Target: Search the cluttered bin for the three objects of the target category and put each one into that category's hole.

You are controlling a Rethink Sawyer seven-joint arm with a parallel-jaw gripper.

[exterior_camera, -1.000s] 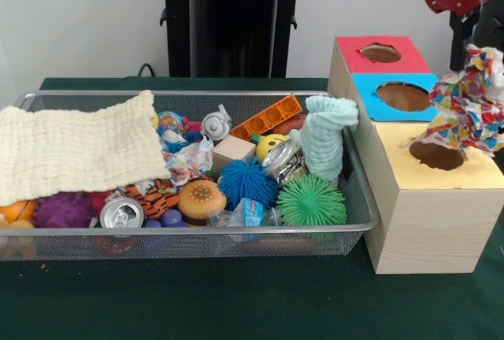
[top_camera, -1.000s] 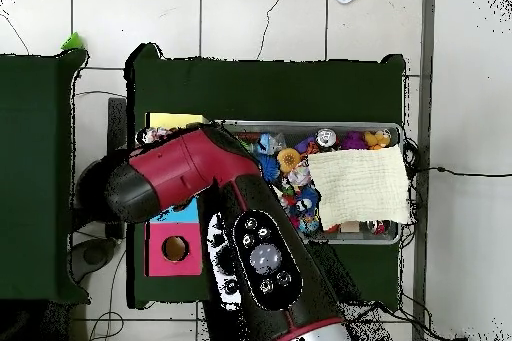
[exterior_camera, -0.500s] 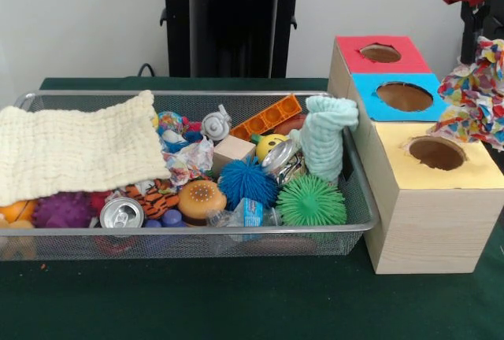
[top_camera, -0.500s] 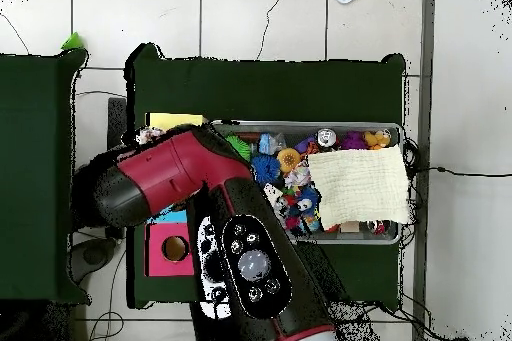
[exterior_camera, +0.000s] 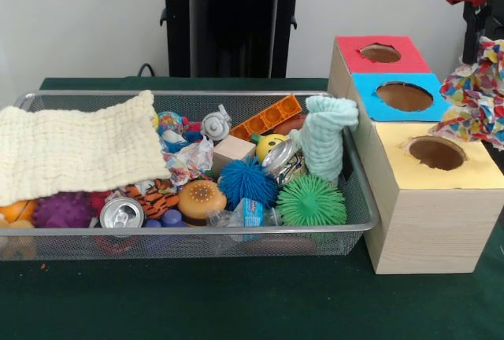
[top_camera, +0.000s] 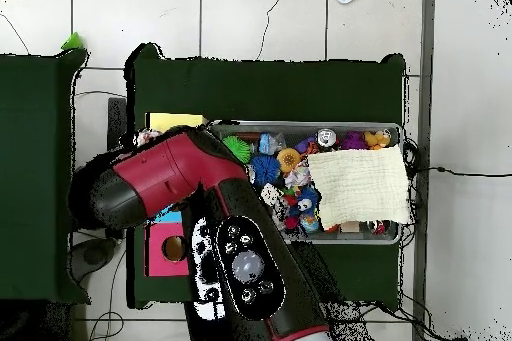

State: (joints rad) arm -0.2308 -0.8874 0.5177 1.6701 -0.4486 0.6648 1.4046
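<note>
While the patterned cloth [exterior_camera: 475, 92] is hanging at right, beside the yellow hole [exterior_camera: 437, 153], undropped, two cloths are waiting in the bin [exterior_camera: 197, 239]; gripper closure is hidden.

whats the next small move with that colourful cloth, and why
Probably shift the colourful cloth sideways toward the yellow hole, then lower. It hangs beside and above the box's yellow end, not over the opening. The end effector itself is hidden, so its grip cannot be judged.
</note>
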